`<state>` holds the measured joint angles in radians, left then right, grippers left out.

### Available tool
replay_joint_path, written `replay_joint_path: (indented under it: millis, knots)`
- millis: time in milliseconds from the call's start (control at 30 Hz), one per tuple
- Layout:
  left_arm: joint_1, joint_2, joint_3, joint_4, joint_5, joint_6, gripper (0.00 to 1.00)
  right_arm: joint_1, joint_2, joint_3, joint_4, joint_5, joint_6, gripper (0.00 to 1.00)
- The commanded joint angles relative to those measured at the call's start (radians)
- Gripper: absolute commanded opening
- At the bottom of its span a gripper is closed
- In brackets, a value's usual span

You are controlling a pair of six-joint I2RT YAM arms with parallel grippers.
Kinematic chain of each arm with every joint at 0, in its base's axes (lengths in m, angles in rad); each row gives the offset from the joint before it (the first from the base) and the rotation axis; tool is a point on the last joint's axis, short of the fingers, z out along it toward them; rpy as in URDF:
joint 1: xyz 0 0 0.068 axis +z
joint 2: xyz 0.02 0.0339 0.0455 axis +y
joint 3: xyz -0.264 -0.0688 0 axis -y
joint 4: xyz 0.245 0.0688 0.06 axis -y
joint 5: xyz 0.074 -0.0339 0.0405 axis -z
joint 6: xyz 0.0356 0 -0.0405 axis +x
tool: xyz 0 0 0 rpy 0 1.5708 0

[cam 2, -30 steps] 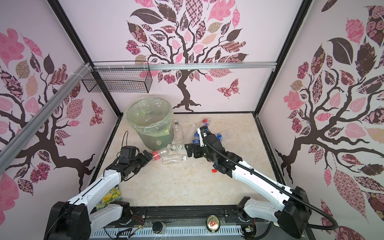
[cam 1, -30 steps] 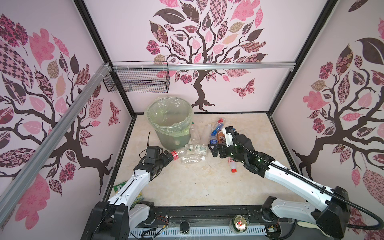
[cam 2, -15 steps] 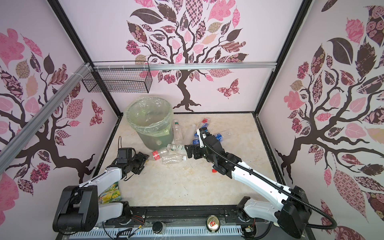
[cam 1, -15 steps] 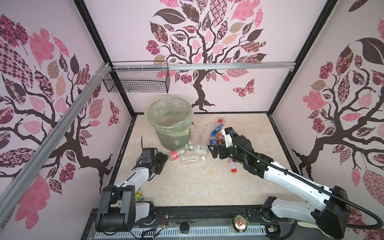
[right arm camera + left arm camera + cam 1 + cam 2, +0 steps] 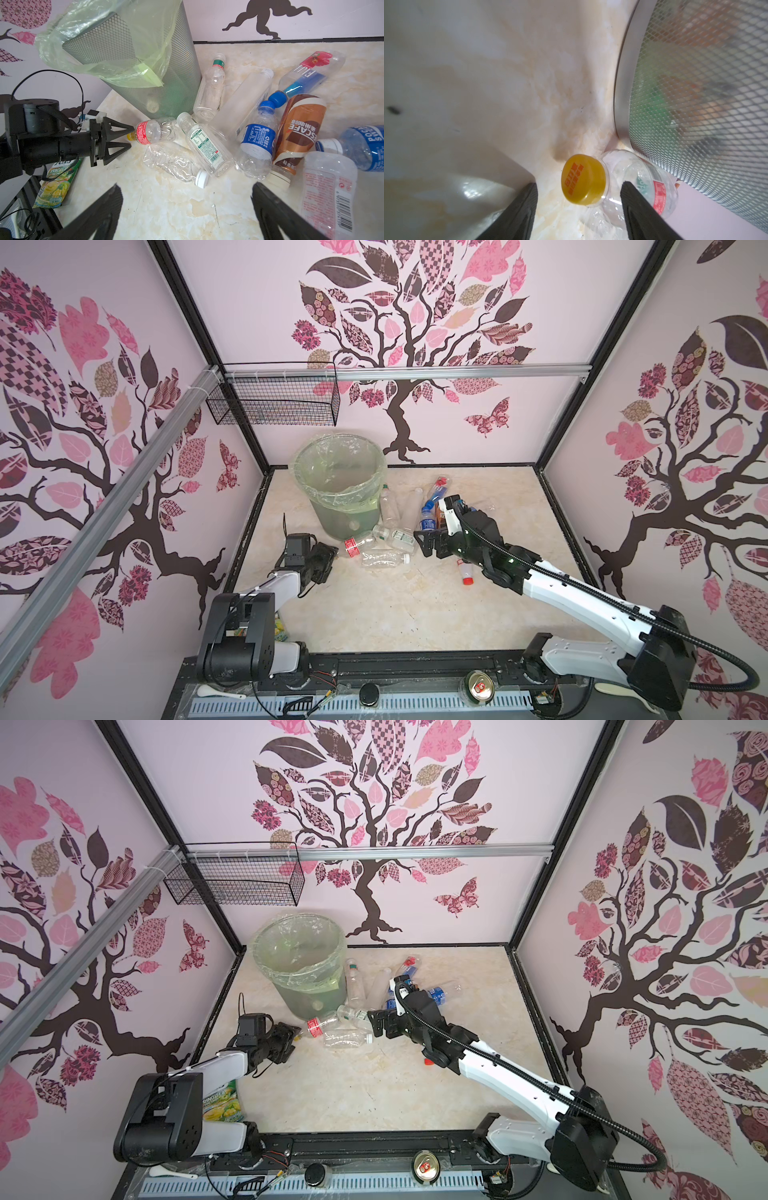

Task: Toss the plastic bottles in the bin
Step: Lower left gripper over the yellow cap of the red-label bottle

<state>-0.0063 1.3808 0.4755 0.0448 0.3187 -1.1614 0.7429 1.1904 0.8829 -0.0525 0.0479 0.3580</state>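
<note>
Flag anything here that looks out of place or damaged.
The clear white-capped bottle lying before the bin is crumpled and dented. A green Spring Tea packet lies at the table edge under the left arm; it is no bottle.

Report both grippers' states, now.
Left gripper: open, jaws either side of a bottle's yellow cap, not gripping it.
Right gripper: open, empty.

The white-labelled bottle (image 5: 328, 193) is whole.
</note>
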Motion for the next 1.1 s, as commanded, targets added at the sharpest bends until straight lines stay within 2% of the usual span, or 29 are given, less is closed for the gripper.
replay_joint_path:
  millis: [0,267,567,1067]
  knots:
    - [0.002,0.024,-0.009,0.018,-0.014,-0.011,0.66,-0.003,0.006,0.009,0.025,-0.005,-0.013,1.00]
    - [0.002,0.037,0.006,0.042,-0.023,-0.046,0.62,-0.003,-0.026,-0.009,0.026,-0.008,-0.016,0.99]
    - [-0.004,0.032,0.013,0.078,-0.041,-0.078,0.61,0.000,-0.017,-0.021,0.060,-0.068,-0.020,1.00]
    - [-0.079,0.045,0.052,0.061,-0.128,-0.092,0.59,0.096,0.034,-0.036,0.080,-0.063,-0.067,1.00]
